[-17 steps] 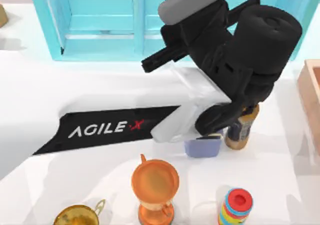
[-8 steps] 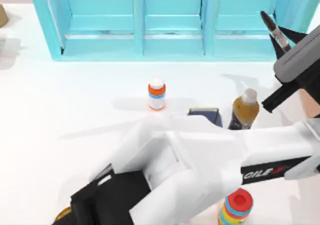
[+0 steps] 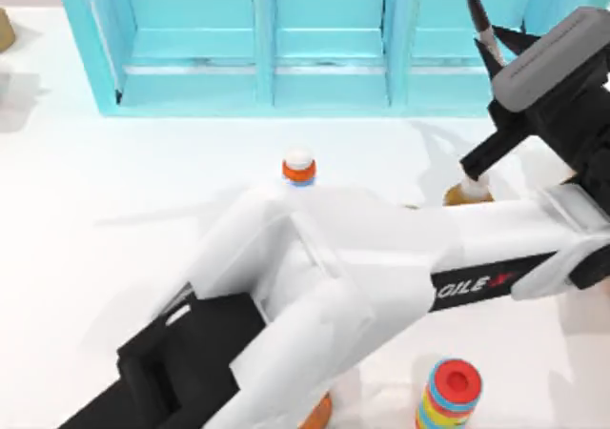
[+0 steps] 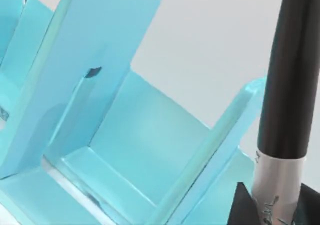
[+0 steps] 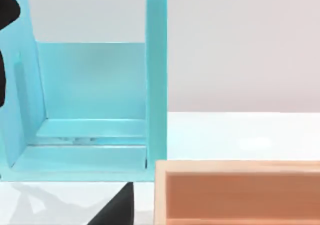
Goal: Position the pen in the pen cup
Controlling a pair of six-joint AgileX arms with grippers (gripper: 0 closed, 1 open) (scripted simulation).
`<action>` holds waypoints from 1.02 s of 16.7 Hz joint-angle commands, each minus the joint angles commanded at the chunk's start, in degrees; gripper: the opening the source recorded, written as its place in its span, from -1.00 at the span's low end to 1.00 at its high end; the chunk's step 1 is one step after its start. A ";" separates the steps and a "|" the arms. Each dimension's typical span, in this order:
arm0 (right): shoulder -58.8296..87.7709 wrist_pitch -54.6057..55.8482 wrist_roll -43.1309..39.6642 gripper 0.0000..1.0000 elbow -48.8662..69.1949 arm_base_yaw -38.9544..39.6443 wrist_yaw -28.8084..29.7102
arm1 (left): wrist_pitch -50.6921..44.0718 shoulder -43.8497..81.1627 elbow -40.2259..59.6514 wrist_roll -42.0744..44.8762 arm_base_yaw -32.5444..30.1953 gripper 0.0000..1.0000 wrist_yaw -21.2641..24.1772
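Since half a second ago, the left gripper (image 3: 488, 43) has been swung up and leftward along the far right of the table, and the periwinkle pen cup, seen beside the brown bottle then, is now being hidden under the white AgileX forearm (image 3: 400, 276).

Near to far, top view: a rainbow-striped ring stack with a red top (image 3: 449, 392) is standing at the near edge. The white forearm is being stretched across the middle from near left to far right. Just beyond it, the white-capped brown bottle (image 3: 469, 191) and a small white bottle with an orange collar (image 3: 299, 169) are peeking out. The slim black-and-grey marker pen (image 3: 484, 30) is being gripped by the left gripper's closed fingers, tip raised before the turquoise open shelf unit (image 3: 324, 38).

In the left wrist view, the pen (image 4: 287, 100) is standing upright against the shelf unit's dividers (image 4: 90, 85).

In the right wrist view, a tan wooden box (image 5: 235, 192) is sitting just beside the shelf unit.
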 joint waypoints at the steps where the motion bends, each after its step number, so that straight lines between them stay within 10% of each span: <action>1: 0.00 0.00 0.00 1.00 0.00 0.00 0.00 | -1.49 -1.69 -3.11 0.86 1.06 -1.00 -0.29; 8: 0.00 0.00 0.00 1.00 0.00 0.00 0.00 | -12.54 -16.61 -28.68 -0.38 -2.77 -1.00 -4.82; 15: 0.00 0.00 0.00 1.00 0.00 0.00 0.00 | -14.74 -19.34 -32.44 -2.34 -5.80 -1.00 -6.18; 17: 0.00 0.00 0.00 1.00 0.00 0.00 0.00 | -14.74 -19.34 -32.44 -2.34 -5.80 -0.70 -6.18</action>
